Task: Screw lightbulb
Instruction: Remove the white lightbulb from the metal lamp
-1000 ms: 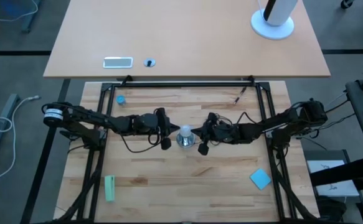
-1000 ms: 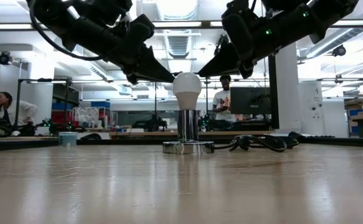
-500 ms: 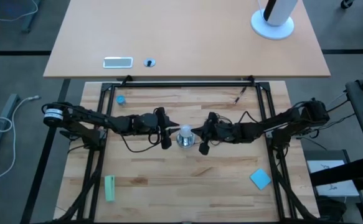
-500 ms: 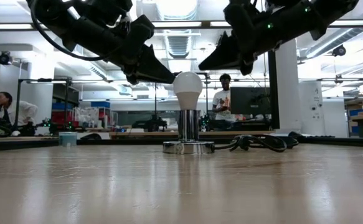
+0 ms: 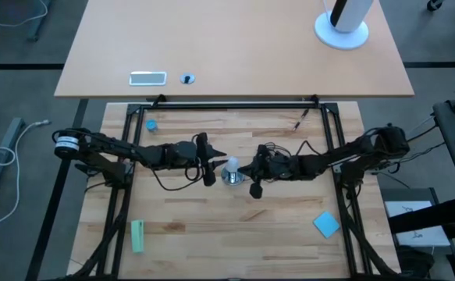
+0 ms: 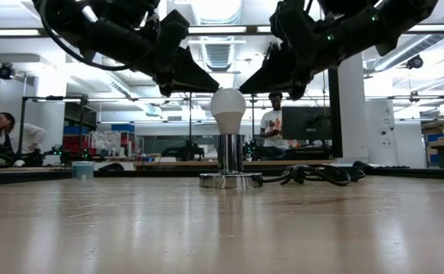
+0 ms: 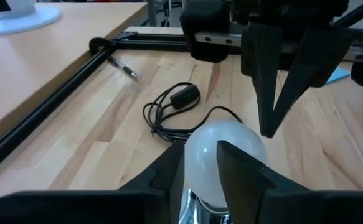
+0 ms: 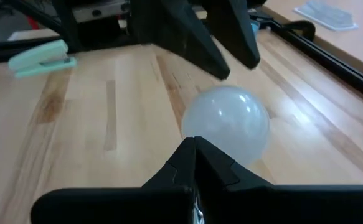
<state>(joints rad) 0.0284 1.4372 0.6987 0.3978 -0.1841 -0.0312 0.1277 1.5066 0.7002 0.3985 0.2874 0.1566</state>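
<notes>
Two dark six-joint arms reach in over the light wooden slatted counter (image 5: 235, 226) from its left and right edges, meeting near its middle. The left tool (image 5: 216, 161) hangs just left of the bulb, above its head, its two black fingers (image 7: 169, 171) slightly apart with a narrow gap, not touching the glass. The right tool (image 5: 248, 173) hangs just right of the bulb at the same height, its fingers (image 8: 190, 162) pressed together in a point, also clear of the glass.

Between them stands the round shiny silver socket (image 6: 230, 169) on its flat base, upright, with a coiled black cord (image 7: 172, 112) trailing toward the counter's far edge. The small whitish translucent lightbulb (image 6: 228, 111) sits upright in the socket, rounded head on top.

A blue square pad (image 5: 327, 225) lies near the front right corner, a pale green stapler (image 5: 137, 236) near the front left corner, and a small blue cap (image 5: 151, 125) near the far left corner.
</notes>
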